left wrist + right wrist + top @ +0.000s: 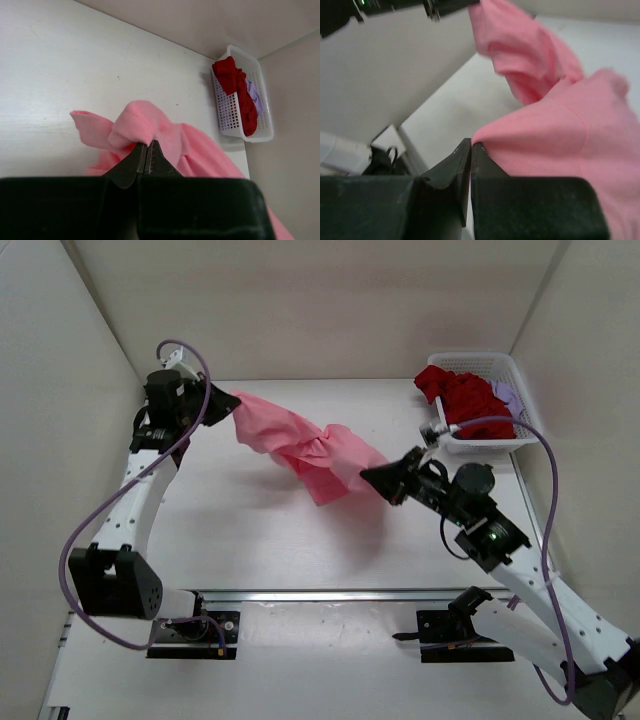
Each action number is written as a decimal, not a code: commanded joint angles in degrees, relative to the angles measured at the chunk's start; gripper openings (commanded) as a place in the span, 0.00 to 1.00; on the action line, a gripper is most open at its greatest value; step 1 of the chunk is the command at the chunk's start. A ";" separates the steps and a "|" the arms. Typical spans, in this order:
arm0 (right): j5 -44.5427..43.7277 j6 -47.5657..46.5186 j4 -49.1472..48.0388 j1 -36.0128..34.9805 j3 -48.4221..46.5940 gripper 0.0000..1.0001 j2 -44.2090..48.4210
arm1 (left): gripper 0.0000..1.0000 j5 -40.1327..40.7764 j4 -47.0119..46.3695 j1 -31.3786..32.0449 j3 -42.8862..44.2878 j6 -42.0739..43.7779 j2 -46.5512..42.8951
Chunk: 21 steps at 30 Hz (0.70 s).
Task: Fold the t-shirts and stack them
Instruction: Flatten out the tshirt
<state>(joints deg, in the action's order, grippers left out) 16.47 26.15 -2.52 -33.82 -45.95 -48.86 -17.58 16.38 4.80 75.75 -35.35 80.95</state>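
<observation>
The pink t-shirt (305, 445) hangs bunched and twisted in the air between my two grippers, above the table. My left gripper (228, 400) is shut on its far-left end; in the left wrist view the jaws (146, 145) pinch a fold of pink cloth (137, 125). My right gripper (370, 478) is shut on its near-right end; in the right wrist view the jaws (471, 146) pinch the pink cloth's edge (560, 135). The dark red t-shirt (460, 395) and the lavender t-shirt (507, 395) lie crumpled in the basket.
The white mesh basket (490, 362) stands at the back right corner, also in the left wrist view (227, 107). White walls enclose the table (230, 530) on three sides. A metal rail (330, 595) runs along the near edge.
</observation>
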 commanded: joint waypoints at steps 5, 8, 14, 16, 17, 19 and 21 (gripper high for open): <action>1.27 6.89 18.51 4.19 20.17 0.00 14.49 | 0.01 2.96 4.94 -2.17 0.67 4.23 5.94; 3.57 6.37 17.21 10.33 23.80 0.00 14.59 | 0.03 5.44 12.93 -1.20 12.37 6.61 17.79; 9.63 4.00 8.60 20.28 23.02 0.00 4.14 | 0.12 14.15 25.18 1.88 37.27 10.65 36.80; 6.23 3.91 6.84 18.19 20.66 0.00 -0.69 | 0.36 13.10 27.56 1.35 41.48 10.48 40.41; 4.64 2.69 6.57 16.00 20.03 0.00 -1.32 | 0.42 12.14 27.91 0.83 41.59 10.57 41.56; 0.51 1.72 6.39 13.35 17.84 0.00 -5.08 | 0.66 11.35 25.21 -0.92 37.57 9.79 39.66; 0.14 1.53 6.22 13.52 17.39 0.00 -6.41 | 0.81 11.52 21.79 -1.37 31.68 8.99 35.71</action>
<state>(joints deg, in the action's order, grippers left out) 19.62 29.50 8.23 -19.84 -25.43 -53.87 -6.92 38.98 5.52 110.93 -25.85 123.55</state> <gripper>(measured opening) 0.009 0.763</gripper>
